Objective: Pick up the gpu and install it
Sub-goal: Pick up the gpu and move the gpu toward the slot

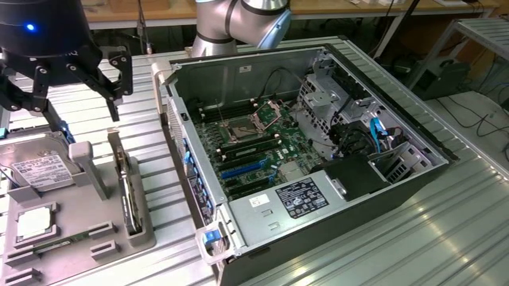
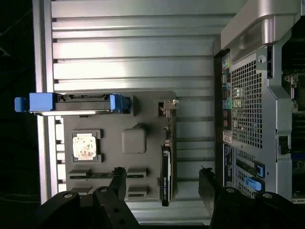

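Robot arm (image 1: 238, 24): one.
Gripper (image 1: 87, 122): one, with two fingers (image 2: 116, 183) counted in the wrist view.
Computer case (image 1: 230, 77): one, lying with its side open.
Motherboard (image 1: 275, 149): one, inside the case.
Processor sockets (image 1: 238, 128) on the motherboard: one.
Blue slots (image 1: 242, 171) on the motherboard: one.
Stickers (image 1: 301, 199) on the metal cover inside the case: two, one dark and one white.
Grey parts tray (image 1: 83, 208): one.
Hard drive (image 1: 36, 167): one, with two blue tabs (image 2: 121, 103).
Graphics card (image 1: 127, 196): one.
Processor chip (image 1: 36, 221): one.
Memory stick (image 1: 59, 243): one.
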`<move>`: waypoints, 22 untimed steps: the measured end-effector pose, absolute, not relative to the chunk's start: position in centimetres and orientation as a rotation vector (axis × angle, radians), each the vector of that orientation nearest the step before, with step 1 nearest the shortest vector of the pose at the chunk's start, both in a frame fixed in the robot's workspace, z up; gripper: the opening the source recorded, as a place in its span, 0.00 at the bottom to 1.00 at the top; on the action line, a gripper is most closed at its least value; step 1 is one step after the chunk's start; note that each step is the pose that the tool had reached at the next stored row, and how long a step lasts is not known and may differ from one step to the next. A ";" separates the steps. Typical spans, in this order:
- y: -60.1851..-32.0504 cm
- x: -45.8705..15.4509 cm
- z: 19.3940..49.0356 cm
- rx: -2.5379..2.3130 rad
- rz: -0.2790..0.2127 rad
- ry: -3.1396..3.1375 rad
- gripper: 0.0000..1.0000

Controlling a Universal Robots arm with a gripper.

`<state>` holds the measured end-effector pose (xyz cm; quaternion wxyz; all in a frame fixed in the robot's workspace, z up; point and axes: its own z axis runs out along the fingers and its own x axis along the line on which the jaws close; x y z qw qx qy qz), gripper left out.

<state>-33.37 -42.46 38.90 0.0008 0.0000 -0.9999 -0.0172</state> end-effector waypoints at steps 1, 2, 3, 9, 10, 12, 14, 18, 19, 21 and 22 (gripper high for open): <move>-42.5 -33.4 38.9 0.018 -0.054 -3.139 0.72; -42.5 -33.3 38.8 0.034 -0.054 -3.138 0.72; -42.5 -33.2 38.7 0.047 -0.054 -3.136 0.72; -42.8 -33.0 37.9 0.054 -0.054 -3.130 0.72; -42.9 -33.0 37.8 0.054 -0.054 -3.130 0.72; -43.0 -33.0 37.5 0.054 -0.054 -3.130 0.72; -43.0 -33.0 37.4 0.054 -0.054 -3.130 0.72; -43.8 -33.0 37.0 0.054 -0.054 -3.130 0.72; -43.9 -32.9 36.9 0.054 -0.054 -3.130 0.72; -44.1 -32.9 36.4 0.054 -0.054 -3.130 0.72; -44.1 -32.9 36.2 0.054 -0.054 -3.130 0.72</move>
